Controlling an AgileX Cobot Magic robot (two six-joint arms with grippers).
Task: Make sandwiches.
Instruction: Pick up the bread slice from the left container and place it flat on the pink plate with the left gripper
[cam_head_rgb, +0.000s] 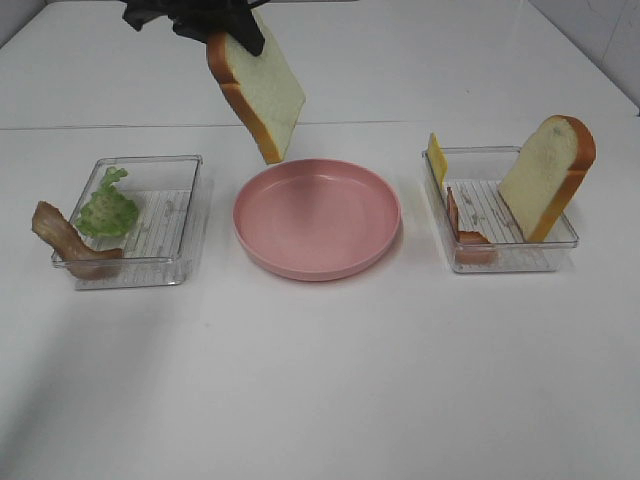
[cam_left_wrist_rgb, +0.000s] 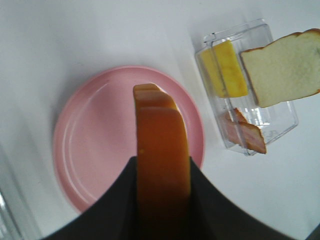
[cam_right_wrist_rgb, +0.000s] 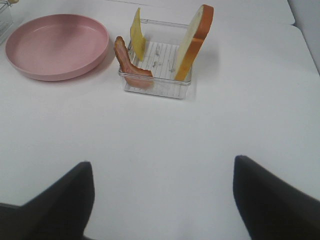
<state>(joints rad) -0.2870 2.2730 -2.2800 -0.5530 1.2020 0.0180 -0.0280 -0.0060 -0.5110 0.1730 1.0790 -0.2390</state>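
Left clear tray (cam_head_rgb: 190, 162), toward the tabletop (cam_head_rgb: 320, 380) left edge: left bacon strip (cam_head_rgb: 62, 236) draped over its outer wall, lettuce leaf (cam_head_rgb: 108, 208) inside. Left tool (cam_head_rgb: 232, 30) clamped on held bread slice (cam_head_rgb: 262, 88), which hangs tilted in the air over the far side of the pink plate (cam_head_rgb: 320, 220) at mid-tabletop. Right clear tray (cam_head_rgb: 560, 243), toward the right edge: cheese slice (cam_head_rgb: 437, 158) upright at plate-side wall, right bacon strip (cam_head_rgb: 466, 236) leaning in near corner, second bread slice (cam_head_rgb: 548, 178) leaning on outer wall. Right tool (cam_right_wrist_rgb: 162, 170) spread wide, gripping nothing, over bare tabletop.
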